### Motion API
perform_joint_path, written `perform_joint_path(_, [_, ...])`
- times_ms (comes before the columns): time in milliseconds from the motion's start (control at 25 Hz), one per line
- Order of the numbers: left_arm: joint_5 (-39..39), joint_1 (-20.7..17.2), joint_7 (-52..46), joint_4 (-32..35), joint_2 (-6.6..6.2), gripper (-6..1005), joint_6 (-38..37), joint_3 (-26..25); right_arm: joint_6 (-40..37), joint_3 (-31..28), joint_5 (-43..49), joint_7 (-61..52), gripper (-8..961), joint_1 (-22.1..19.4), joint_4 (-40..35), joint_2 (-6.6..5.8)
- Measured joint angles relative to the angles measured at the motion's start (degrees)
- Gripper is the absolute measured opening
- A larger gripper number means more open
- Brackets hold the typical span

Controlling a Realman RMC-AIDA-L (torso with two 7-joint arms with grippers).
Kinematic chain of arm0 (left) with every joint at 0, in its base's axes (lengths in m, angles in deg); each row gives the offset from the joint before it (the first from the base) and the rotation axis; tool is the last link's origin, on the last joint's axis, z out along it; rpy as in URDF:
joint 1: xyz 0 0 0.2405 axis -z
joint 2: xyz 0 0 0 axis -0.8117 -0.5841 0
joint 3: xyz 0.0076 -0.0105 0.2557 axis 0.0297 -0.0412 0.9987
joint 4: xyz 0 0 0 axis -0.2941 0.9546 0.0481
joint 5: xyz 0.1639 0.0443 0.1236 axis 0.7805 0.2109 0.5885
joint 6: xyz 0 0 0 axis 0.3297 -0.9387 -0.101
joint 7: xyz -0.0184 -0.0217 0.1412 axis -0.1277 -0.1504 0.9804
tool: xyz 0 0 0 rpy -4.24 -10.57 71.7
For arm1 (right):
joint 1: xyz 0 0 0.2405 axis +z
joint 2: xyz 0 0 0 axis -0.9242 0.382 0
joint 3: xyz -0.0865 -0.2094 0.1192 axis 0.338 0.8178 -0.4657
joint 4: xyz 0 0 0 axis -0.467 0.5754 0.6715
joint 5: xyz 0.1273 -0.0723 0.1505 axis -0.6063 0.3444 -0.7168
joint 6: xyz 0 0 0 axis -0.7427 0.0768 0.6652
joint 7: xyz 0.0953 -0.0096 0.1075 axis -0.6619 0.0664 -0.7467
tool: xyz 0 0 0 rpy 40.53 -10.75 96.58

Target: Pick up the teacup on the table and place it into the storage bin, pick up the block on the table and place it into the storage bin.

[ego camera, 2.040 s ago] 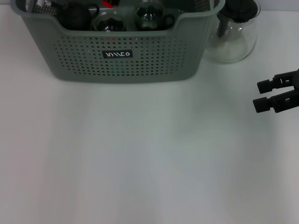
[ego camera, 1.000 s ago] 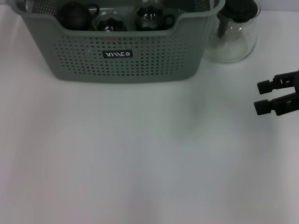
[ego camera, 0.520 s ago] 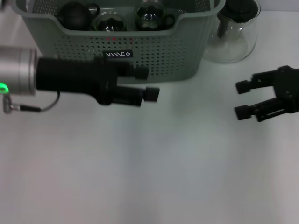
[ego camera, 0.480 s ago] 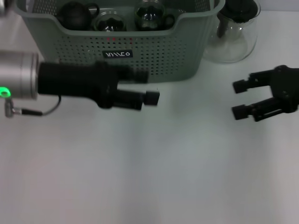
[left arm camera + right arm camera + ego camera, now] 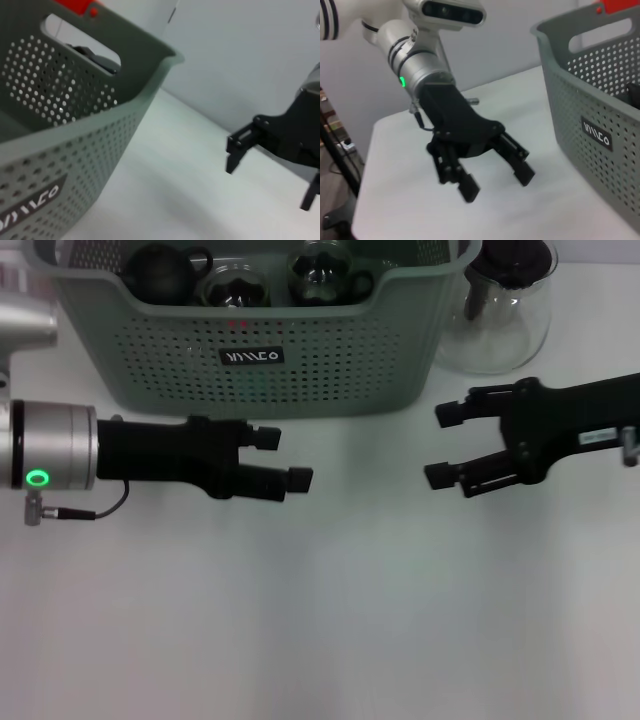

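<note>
The storage bin [image 5: 330, 360], grey-green with perforated walls and a black label, stands at the back of the white table. Two round glass teacups [image 5: 235, 285] [image 5: 320, 275] and a dark round pot [image 5: 160, 270] lie inside it. A red piece [image 5: 75, 5] [image 5: 615, 6], perhaps the block, shows at the bin's top edge in the wrist views. No teacup or block shows on the table. My left gripper [image 5: 285, 457] [image 5: 496, 182] hovers open and empty in front of the bin. My right gripper [image 5: 442, 446] [image 5: 270, 172] faces it from the right, also open and empty.
A clear glass teapot [image 5: 505, 310] with a black lid stands just right of the bin, behind my right arm. The bare white table [image 5: 330, 620] stretches in front of both grippers.
My left arm has come into view from the left and now sits lower, in front of the bin. The right gripper has moved left toward the middle. The left has opened wide; the right stays open.
</note>
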Motion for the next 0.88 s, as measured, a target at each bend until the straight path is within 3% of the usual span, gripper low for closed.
perform_joint_path(360, [2.85,0.28,4.01,-3.47,0.19,890,4.45,0.53,11.22,0.47,0.02,9.4,927,0.89,10.48,1.53])
perform_joint_path(880, [3.4,0.52,4.54,-4.72,0.39,891,5.77,0.56,14.15,2.37,0.01,9.4,927,1.63,12.07,1.7])
